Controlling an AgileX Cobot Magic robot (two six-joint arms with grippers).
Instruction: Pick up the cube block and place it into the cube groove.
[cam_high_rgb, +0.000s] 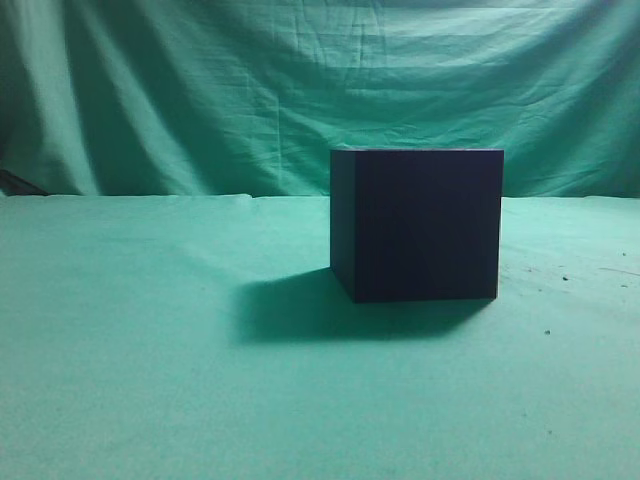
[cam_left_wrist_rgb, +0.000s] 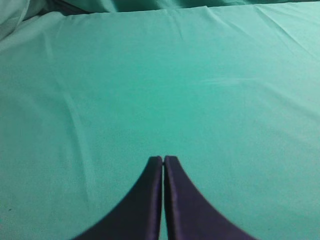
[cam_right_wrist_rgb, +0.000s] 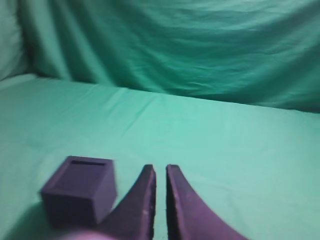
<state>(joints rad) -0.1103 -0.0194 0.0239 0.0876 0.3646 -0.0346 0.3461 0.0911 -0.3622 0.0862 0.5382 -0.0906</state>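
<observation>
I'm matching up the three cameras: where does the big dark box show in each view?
Exterior view: dark box stands right of centre on the green cloth.
Left wrist view: not in it; only cloth and the left pincer.
Right wrist view: lower left, probably the same box, its top recessed, beside the right pincer.
Shared landmark: the green cloth.

The groove (cam_high_rgb: 417, 224), a big near-black box, stands upright on green cloth. The cube in the right wrist view (cam_right_wrist_rgb: 80, 190), purple with a recessed top, may be the same box.
</observation>
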